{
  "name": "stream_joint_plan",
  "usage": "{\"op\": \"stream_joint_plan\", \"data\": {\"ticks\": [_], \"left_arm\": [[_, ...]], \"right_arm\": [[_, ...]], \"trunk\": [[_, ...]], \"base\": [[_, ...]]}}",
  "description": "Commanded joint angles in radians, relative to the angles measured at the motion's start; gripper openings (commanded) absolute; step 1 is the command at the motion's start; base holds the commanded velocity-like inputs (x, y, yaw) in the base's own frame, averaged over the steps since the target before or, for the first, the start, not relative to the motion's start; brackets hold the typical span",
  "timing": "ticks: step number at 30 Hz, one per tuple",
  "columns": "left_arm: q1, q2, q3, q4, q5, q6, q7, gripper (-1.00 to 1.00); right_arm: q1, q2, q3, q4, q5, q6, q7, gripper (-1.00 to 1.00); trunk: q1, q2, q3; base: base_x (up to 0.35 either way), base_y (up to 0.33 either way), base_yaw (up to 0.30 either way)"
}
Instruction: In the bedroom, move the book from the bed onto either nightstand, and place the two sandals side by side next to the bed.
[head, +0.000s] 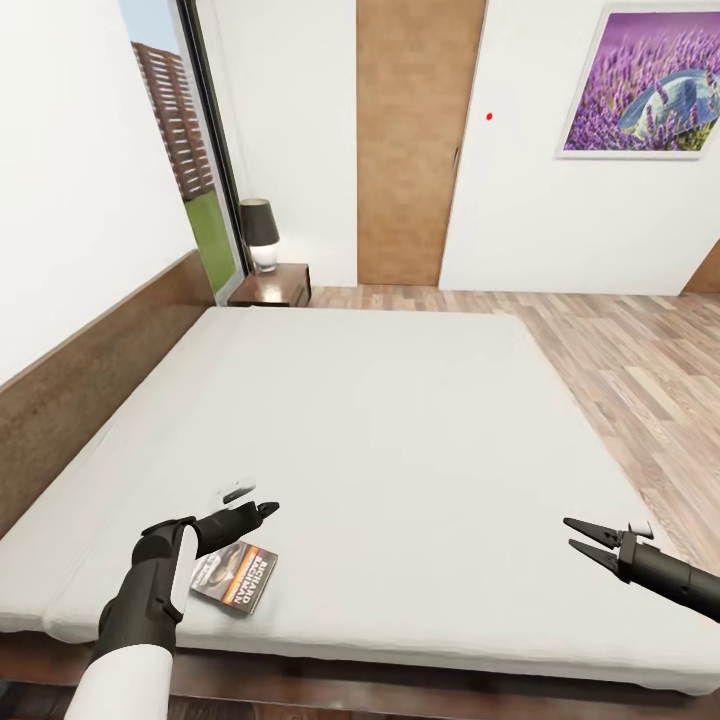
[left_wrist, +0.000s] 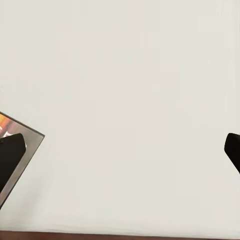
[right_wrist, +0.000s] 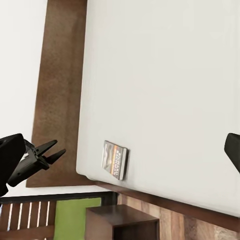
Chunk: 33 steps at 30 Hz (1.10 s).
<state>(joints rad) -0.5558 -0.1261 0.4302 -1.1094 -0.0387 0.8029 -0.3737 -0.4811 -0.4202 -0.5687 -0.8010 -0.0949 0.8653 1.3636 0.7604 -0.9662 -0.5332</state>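
Note:
The book (head: 236, 577) lies flat on the off-white bed (head: 380, 430) near its front left corner. My left gripper (head: 258, 512) hovers open just above and behind the book, fingers pointing right. In the left wrist view a corner of the book (left_wrist: 30, 142) shows beside one dark fingertip (left_wrist: 12, 152), over bare mattress. My right gripper (head: 583, 535) is open over the bed's front right part, far from the book. The right wrist view looks across the bed (right_wrist: 165, 85) to the book (right_wrist: 115, 159) and the left gripper (right_wrist: 52, 150). The sandals are out of view.
A nightstand (head: 272, 285) with a dark-shaded lamp (head: 259, 232) stands at the bed's far left corner by the window. Another nightstand (right_wrist: 120, 222) sits at the near corner. The brown headboard (head: 80, 390) runs along the left wall. Wood floor (head: 640, 370) lies right of the bed.

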Motion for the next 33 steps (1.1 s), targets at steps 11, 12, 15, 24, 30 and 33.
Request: {"op": "stream_joint_plan", "data": {"ticks": [11,12,15,24,30,33], "left_arm": [[-0.001,-0.001,0.004,-0.001,-0.004,0.006,-0.007,1.00],[-0.001,-0.001,0.004,-0.001,-0.004,0.006,-0.007,1.00],[-0.001,-0.001,0.004,-0.001,-0.004,0.006,-0.007,1.00],[-0.001,-0.001,0.004,-0.001,-0.004,0.006,-0.007,1.00],[-0.001,-0.001,0.004,-0.001,-0.004,0.006,-0.007,1.00],[-0.001,-0.001,0.004,-0.001,-0.004,0.006,-0.007,1.00]], "right_arm": [[-0.001,0.000,0.000,0.000,-0.002,0.007,0.002,1.00],[-0.001,0.000,0.000,0.000,-0.002,0.007,0.002,1.00],[-0.001,0.000,0.000,0.000,-0.002,0.007,0.002,1.00],[-0.001,0.000,0.000,0.000,-0.002,0.007,0.002,1.00],[-0.001,0.000,0.000,0.000,-0.002,0.007,0.002,1.00],[-0.001,0.001,0.000,0.000,-0.001,0.007,0.002,1.00]], "trunk": [[0.000,-0.001,-0.008],[0.000,-0.001,-0.009],[0.000,-0.001,-0.014],[0.000,-0.001,-0.028],[0.000,-0.001,-0.037],[0.000,-0.001,-0.042]], "base": [[0.000,0.000,0.000],[0.000,0.000,0.000],[0.000,0.000,0.000],[0.000,0.000,0.000],[0.000,0.000,0.000],[0.000,0.000,0.000]]}}
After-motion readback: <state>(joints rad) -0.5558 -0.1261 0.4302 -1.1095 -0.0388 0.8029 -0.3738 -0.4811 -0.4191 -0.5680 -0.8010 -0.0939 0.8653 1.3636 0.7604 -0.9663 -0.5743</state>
